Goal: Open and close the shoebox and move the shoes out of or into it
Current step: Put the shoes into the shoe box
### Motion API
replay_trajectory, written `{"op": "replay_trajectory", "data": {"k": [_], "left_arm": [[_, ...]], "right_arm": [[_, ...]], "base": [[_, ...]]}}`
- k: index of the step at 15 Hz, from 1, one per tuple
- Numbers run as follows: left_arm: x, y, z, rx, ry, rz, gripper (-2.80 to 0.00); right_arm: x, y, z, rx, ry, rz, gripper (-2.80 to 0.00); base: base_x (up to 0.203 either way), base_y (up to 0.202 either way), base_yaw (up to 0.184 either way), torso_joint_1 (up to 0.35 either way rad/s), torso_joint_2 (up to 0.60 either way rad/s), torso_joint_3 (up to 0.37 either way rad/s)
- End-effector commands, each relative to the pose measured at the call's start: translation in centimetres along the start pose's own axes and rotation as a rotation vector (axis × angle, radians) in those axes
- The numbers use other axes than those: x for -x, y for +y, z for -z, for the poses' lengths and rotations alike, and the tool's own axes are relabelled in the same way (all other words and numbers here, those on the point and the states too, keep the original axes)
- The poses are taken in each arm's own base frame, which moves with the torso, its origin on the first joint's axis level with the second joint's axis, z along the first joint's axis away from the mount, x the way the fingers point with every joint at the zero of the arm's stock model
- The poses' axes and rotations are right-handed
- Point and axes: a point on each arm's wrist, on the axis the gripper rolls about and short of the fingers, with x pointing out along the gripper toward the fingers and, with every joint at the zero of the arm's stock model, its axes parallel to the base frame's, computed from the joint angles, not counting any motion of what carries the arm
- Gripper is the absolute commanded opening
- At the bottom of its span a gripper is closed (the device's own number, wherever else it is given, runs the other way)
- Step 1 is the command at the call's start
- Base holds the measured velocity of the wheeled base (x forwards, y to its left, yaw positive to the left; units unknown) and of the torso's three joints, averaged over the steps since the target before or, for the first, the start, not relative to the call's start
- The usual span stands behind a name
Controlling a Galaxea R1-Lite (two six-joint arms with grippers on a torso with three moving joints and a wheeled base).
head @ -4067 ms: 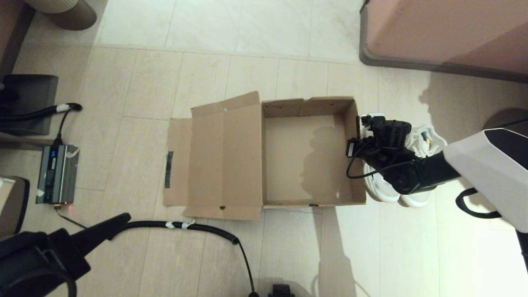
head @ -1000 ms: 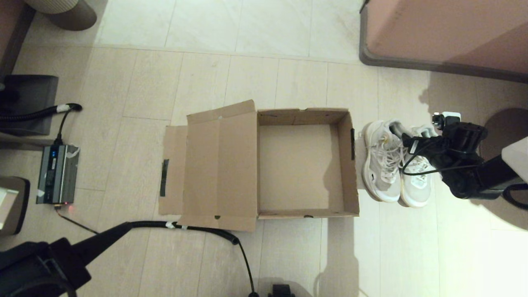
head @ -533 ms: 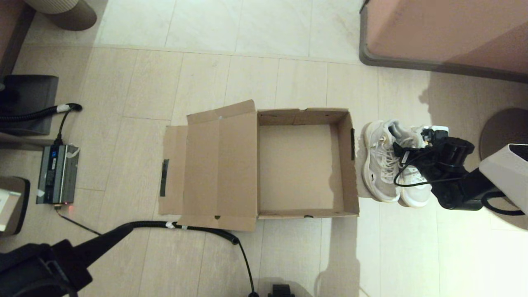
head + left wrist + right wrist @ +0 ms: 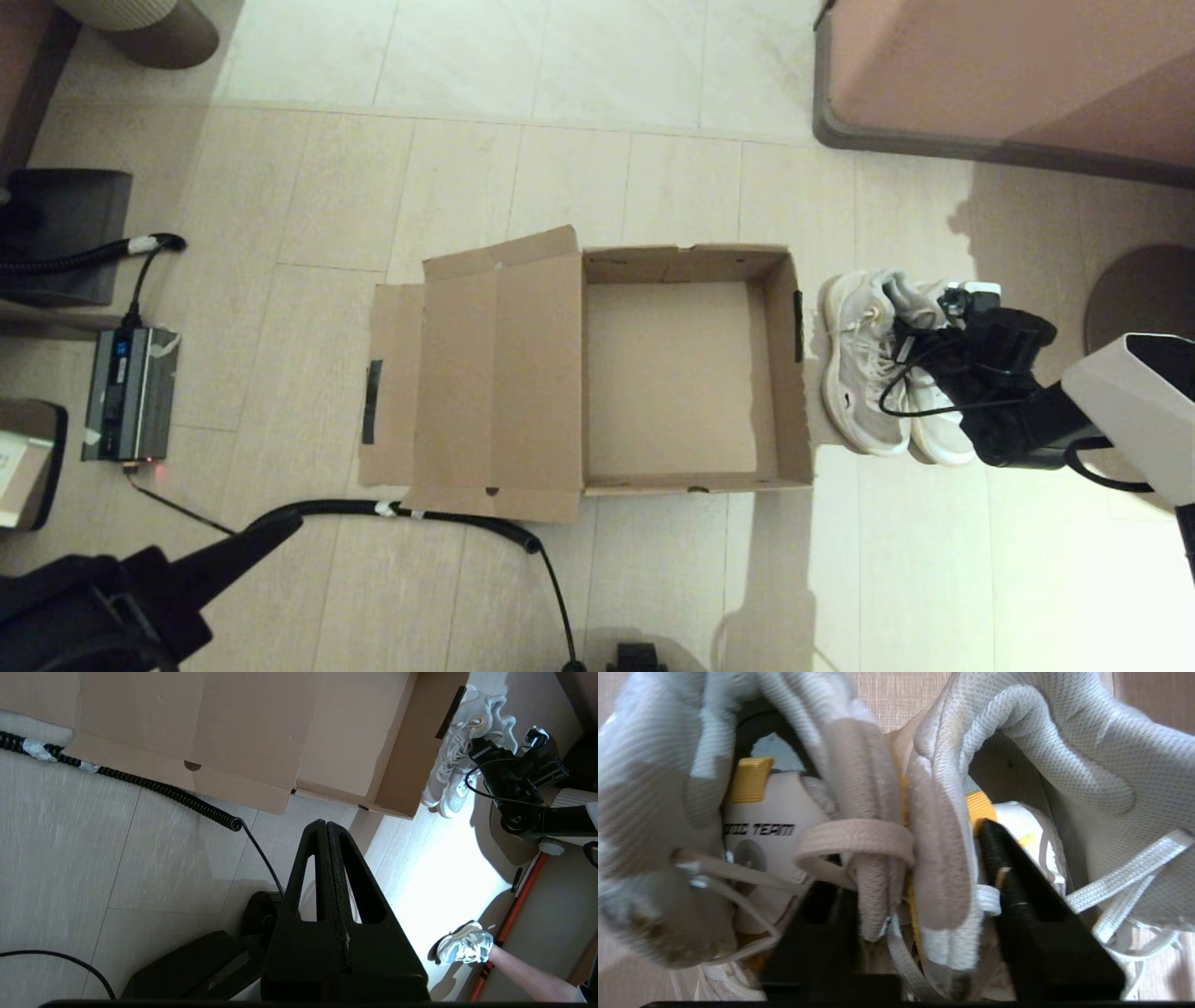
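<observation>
The brown shoebox [image 4: 786,373] lies open and empty on the floor, its lid flap [image 4: 485,373] with black tape folded out flat on its left. The pair of white shoes [image 4: 864,373] stands side by side just right of the box, also seen as shoes [image 4: 451,765] in the left wrist view. My right gripper [image 4: 906,861] is down on their heel ends. One finger sits inside each shoe, and the two inner collars [image 4: 896,812] are pinched together between them. My left gripper [image 4: 327,823] is shut on nothing and parked low at the front left.
A coiled black cable [image 4: 448,518] runs along the box's near edge. A grey power unit [image 4: 126,392] sits far left. Pink furniture [image 4: 1008,75] fills the back right, and a round base [image 4: 1139,289] lies right of the shoes. A person's foot [image 4: 462,947] shows nearby.
My right arm left the box's right wall and swung out to the right. It then came back left and down onto the shoes' collars. The box shifted slightly left. The left arm stayed parked.
</observation>
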Motion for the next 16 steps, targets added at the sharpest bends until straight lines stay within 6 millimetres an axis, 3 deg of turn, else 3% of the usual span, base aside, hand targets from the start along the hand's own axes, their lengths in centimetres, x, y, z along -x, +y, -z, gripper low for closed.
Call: {"op": "replay_trajectory", "data": {"k": [1, 4, 6, 16], "left_arm": [[0.0, 0.0, 0.0, 0.003, -0.002, 0.001, -2.8], [-0.1, -0.1, -0.1, 0.021, 0.002, 0.01, -2.8], [0.0, -0.1, 0.0, 0.021, 0.003, 0.013, -2.8], [0.5, -0.2, 0.0, 0.018, -0.014, 0.022, -2.8]], "right_arm": [[-0.2, -0.1, 0.8, 0.001, 0.006, 0.001, -2.8], [-0.9, 0.0, -0.3, 0.007, -0.026, -0.001, -2.8], [-0.2, 0.1, -3.0, 0.004, -0.043, 0.0, -2.8], [10.0, 1.0, -19.7, -0.009, -0.107, -0.01, -2.8]], "base": [[0.0, 0.0, 0.0, 0.0, 0.0, 0.0], [0.0, 0.0, 0.0, 0.0, 0.0, 0.0], [0.0, 0.0, 0.0, 0.0, 0.0, 0.0], [0.0, 0.0, 0.0, 0.0, 0.0, 0.0]]}}
